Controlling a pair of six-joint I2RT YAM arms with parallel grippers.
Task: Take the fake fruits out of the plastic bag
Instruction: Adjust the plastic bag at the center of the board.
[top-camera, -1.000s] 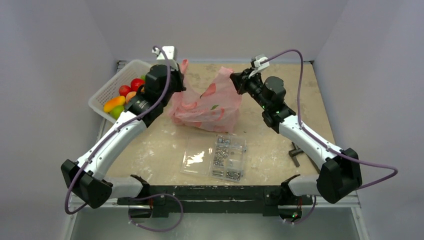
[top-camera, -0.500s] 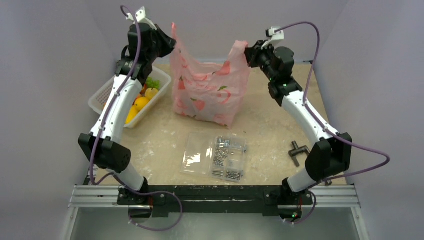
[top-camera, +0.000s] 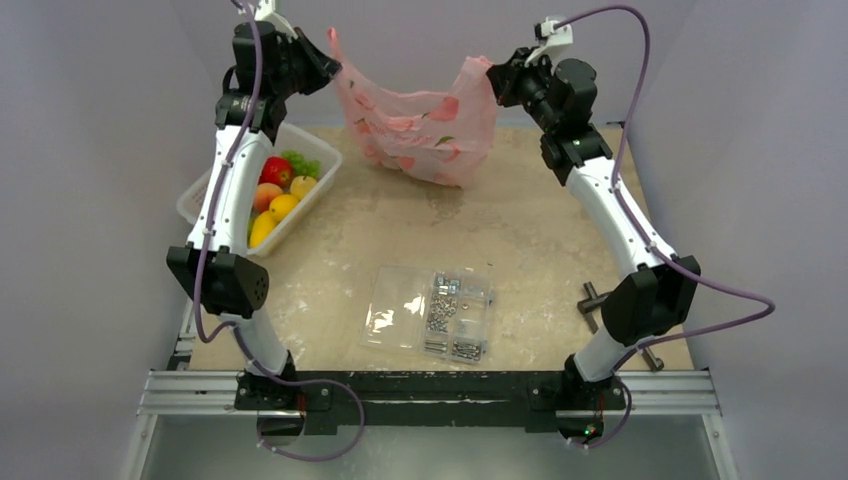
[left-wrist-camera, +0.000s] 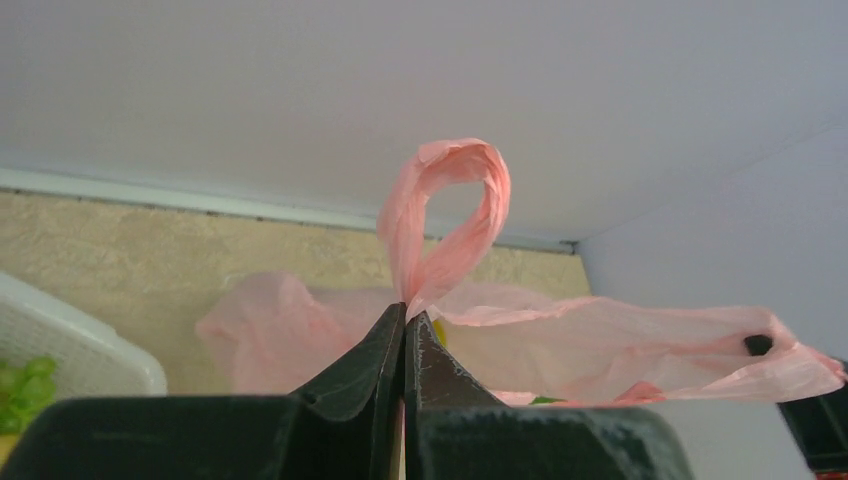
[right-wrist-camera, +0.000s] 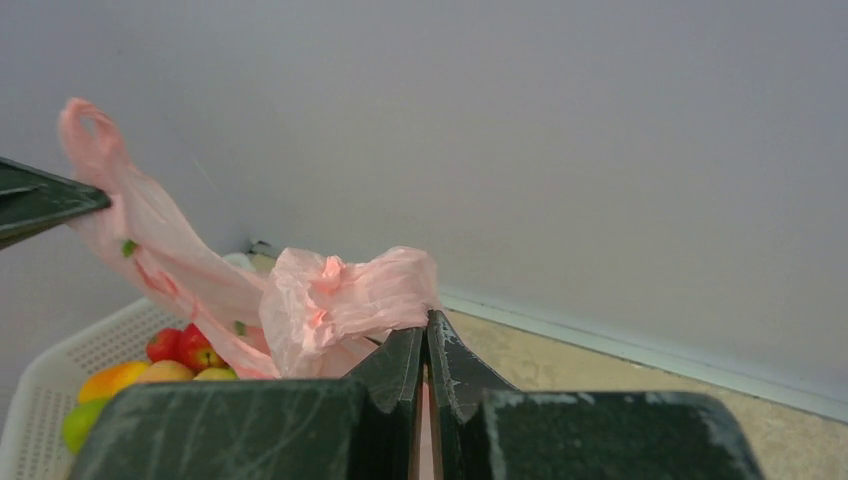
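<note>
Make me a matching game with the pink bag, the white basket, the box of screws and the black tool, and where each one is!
Things
1. pink plastic bag
2. white basket
3. clear screw case
4. black tool

Places
A. lying flat at the front of the table, midway across
B. held up in the air at the back
C. at the table's right edge
D. at the table's left edge, with toy fruits inside

Pairs: 1-B, 2-D, 3-A, 4-C

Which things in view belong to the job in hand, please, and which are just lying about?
Job: pink plastic bag, pinched by left hand and right hand; fake fruits in the white basket.
Lying about: clear screw case; black tool.
</note>
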